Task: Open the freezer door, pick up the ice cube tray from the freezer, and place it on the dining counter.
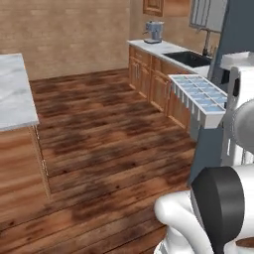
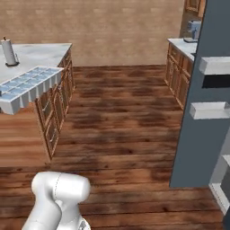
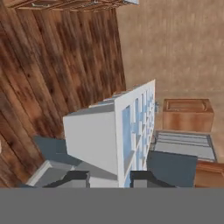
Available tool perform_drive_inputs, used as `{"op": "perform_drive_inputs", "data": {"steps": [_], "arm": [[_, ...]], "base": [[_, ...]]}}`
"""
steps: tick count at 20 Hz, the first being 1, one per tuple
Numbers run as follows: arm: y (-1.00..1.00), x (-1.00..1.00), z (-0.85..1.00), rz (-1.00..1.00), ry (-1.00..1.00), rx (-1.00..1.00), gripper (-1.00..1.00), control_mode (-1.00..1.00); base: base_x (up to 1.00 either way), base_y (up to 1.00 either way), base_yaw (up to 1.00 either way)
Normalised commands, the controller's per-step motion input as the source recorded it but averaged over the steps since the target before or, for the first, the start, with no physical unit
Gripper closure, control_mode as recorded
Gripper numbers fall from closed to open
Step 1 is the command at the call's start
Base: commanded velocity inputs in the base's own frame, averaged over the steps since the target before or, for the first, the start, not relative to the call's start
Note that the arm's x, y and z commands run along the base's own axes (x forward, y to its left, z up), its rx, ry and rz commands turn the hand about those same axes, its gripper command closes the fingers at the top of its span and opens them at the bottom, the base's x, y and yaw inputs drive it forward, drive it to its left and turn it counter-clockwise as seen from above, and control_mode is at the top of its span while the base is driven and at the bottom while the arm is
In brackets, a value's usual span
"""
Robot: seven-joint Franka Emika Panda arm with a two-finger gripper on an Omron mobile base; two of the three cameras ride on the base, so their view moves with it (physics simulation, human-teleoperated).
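Note:
The ice cube tray [image 3: 114, 133], white with pale blue cells, sits between my two dark fingertips, and my gripper [image 3: 107, 178] is shut on its near end. It hangs in the air over the wooden floor, at the right in the left base view [image 1: 201, 96] and at the left in the right base view [image 2: 28, 85]. The freezer door [image 2: 200, 117] stands swung open, dark slate-grey, with white bins [image 2: 214, 65] on its inner side. The dining counter [image 1: 12, 92], a marble top on a wooden base, lies to the left [image 2: 42, 54], and the tray is apart from it.
A tall white-grey cylinder [image 2: 8, 51] stands on the dining counter. Along the back right runs a wooden cabinet row with a worktop [image 1: 154, 48], a sink [image 1: 188, 58] and a coffee machine [image 1: 154, 31]. Open wooden floor [image 1: 109, 124] lies between counter and door.

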Motion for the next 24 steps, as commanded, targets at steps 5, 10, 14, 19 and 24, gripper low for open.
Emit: {"op": "perform_drive_inputs", "data": {"steps": [5, 10, 14, 19, 24], "arm": [[0.0, 0.0, 0.0, 0.0, 0.0, 0.0, 1.0, 1.0], [0.0, 0.0, 0.0, 0.0, 0.0, 0.0, 1.0, 1.0], [0.0, 0.0, 0.0, 0.0, 0.0, 0.0, 1.0, 1.0], [0.0, 0.0, 0.0, 0.0, 0.0, 0.0, 1.0, 1.0], [0.0, 0.0, 0.0, 0.0, 0.0, 0.0, 1.0, 1.0]], "base": [[-0.22, 0.0, 1.0], [0.05, 0.09, 0.95], [0.59, 0.64, 0.53], [1.0, 0.98, 0.05], [1.0, 0.26, -0.02]]}}
